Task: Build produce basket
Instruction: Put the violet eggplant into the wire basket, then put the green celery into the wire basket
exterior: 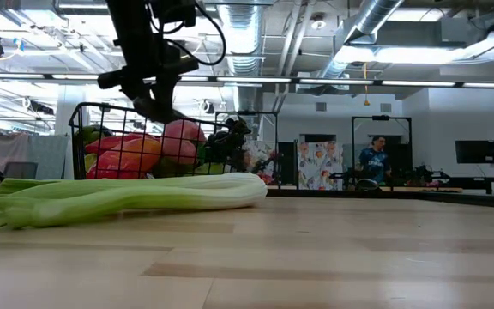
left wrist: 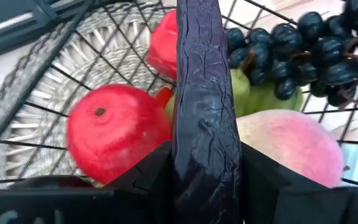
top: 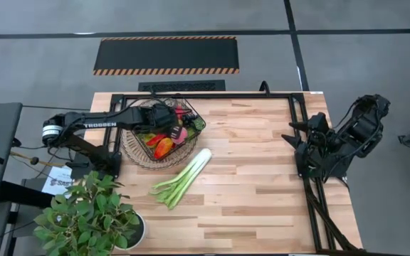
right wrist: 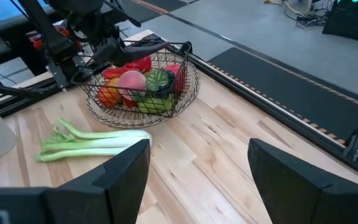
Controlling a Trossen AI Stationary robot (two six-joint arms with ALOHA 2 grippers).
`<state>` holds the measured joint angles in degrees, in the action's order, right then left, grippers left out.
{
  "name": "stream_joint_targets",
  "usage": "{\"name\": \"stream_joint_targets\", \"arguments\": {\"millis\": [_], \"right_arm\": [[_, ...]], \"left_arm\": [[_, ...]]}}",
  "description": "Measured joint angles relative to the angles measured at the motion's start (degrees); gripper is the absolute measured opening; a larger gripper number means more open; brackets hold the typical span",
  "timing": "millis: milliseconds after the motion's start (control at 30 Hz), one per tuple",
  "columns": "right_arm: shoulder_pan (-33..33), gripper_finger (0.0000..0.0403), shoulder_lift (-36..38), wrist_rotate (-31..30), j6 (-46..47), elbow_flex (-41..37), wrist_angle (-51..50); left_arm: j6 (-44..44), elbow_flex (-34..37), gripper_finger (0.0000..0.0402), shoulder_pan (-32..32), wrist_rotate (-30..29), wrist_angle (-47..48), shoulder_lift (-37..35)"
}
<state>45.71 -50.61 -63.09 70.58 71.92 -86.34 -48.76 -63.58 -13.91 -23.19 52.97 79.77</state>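
Nearest my low camera lies the long green-and-white celery-like stalk, flat on the pale wooden slatted table, its white butt end pointing to the far right, past the basket and its green leafy tips toward the leafy green potted plant at the table's near left corner. The stalk sits outside the basket, just beside the woven mat beneath it; I cannot tell whether the two touch.

Behind the stalk stands the squarish dark wire-mesh basket on a pale round woven mat, in the far left part of the table. I see inside it a red apple, a pink-yellow peach, a bunch of dark grapes, a green pear under the grapes, and an orange-red pepper on the side nearer the stalk.

The left gripper hangs over the basket's far half, within its rim. In the left wrist view its two dark fingers are pinching a long, glossy, wrinkled dark purple aubergine, which runs lengthwise between them above the apple and the peach. I cannot tell whether the aubergine touches the fruit below.

The right gripper waits folded back at the table's right edge, well apart from the basket; its fingers are spread, with nothing between them.

Farthest off, beyond the table, a person in a blue top stands in the room.
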Motion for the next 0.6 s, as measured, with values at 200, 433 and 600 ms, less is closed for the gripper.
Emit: {"name": "stream_joint_targets", "arguments": {"millis": [200,433,600], "right_arm": [[0.00,0.0291,0.00,0.02,-0.02,0.00,-0.06],[0.00,0.0291,0.00,0.09,-0.04,0.00,-0.22],[0.00,0.0291,0.00,0.51,-0.03,0.00,-0.22]], "left_arm": [[0.56,0.16,0.0167,-0.46,-1.32,-2.57,0.00],[4.95,0.16,0.0225,-1.69,-0.04,-4.74,0.01],[10.05,-0.58,0.0273,-1.57,0.65,-6.23,0.02]]}}
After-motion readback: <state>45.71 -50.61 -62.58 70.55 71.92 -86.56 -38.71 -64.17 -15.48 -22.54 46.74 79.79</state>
